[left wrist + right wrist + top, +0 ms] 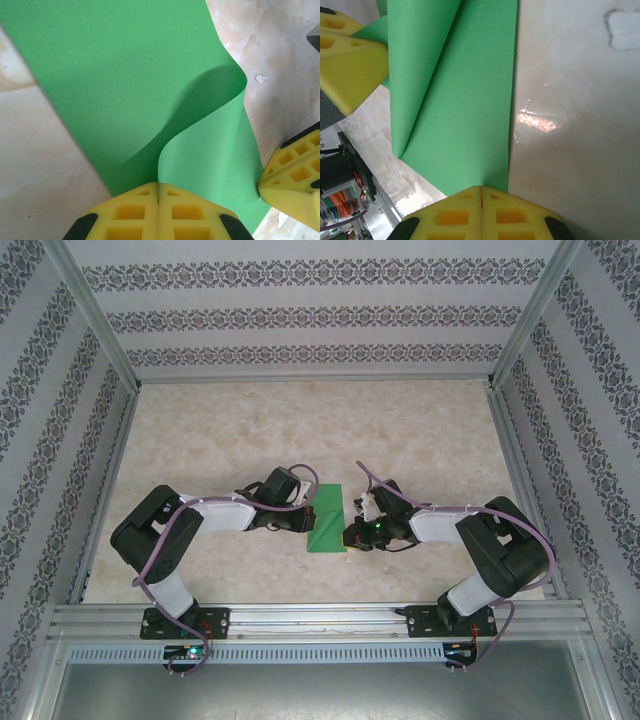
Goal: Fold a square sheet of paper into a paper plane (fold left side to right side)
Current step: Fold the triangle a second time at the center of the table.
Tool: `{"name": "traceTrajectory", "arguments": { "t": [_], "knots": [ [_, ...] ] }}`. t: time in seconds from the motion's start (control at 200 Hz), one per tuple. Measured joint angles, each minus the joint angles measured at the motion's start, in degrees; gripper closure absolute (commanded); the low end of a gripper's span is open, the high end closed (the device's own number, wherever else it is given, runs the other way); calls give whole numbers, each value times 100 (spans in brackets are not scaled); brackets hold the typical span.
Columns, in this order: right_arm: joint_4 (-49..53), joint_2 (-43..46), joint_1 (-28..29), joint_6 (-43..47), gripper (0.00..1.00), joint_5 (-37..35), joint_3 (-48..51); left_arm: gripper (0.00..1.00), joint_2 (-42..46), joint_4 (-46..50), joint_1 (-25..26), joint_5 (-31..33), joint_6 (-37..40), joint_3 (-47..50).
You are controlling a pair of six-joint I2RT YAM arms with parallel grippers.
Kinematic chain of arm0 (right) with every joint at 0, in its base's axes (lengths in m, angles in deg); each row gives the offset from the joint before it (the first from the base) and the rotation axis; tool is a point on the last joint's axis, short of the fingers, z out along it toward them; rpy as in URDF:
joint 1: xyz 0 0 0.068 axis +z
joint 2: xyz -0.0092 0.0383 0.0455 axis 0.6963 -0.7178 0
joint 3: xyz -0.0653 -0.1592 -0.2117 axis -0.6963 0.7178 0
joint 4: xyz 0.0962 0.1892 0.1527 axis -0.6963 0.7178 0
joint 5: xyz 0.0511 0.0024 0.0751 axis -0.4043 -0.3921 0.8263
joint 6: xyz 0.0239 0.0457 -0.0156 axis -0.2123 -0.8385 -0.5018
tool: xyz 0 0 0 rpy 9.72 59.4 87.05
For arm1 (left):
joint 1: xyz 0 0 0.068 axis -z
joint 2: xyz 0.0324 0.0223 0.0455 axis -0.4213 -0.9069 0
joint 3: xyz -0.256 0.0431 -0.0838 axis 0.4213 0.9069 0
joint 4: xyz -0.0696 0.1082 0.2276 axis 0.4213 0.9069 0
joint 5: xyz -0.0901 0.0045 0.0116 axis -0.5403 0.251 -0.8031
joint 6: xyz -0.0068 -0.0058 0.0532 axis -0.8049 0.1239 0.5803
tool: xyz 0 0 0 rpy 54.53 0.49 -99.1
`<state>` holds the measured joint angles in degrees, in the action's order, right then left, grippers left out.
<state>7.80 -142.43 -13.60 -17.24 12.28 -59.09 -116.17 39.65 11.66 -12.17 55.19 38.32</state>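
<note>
Lying at the middle of the worktop (300, 430), between the two arms, the square sheet of paper (327, 523) is partly doubled over, one green layer curling up off the other. The left claw (158, 192) is pinched tight on the lifted layer at the sheet's left side. The right claw (481, 192) is likewise closed on the sheet's right edge, near the left one.

Side edges of the square sheet of paper (327, 520) are hidden under the left gripper (302, 523) and right gripper (350, 535); wrist views crop it.
</note>
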Motion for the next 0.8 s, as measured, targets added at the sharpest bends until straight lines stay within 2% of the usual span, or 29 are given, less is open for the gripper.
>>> {"name": "traceTrajectory", "arguments": {
  "t": [0.64,0.799],
  "knots": [
    [96,-26,2,0,100,22,-74,100,-111,-61,-28,-122,2,-9],
    [249,227,-22,-24,100,24,-74,100,-111,-61,-28,-122,2,-9]
  ]
}}
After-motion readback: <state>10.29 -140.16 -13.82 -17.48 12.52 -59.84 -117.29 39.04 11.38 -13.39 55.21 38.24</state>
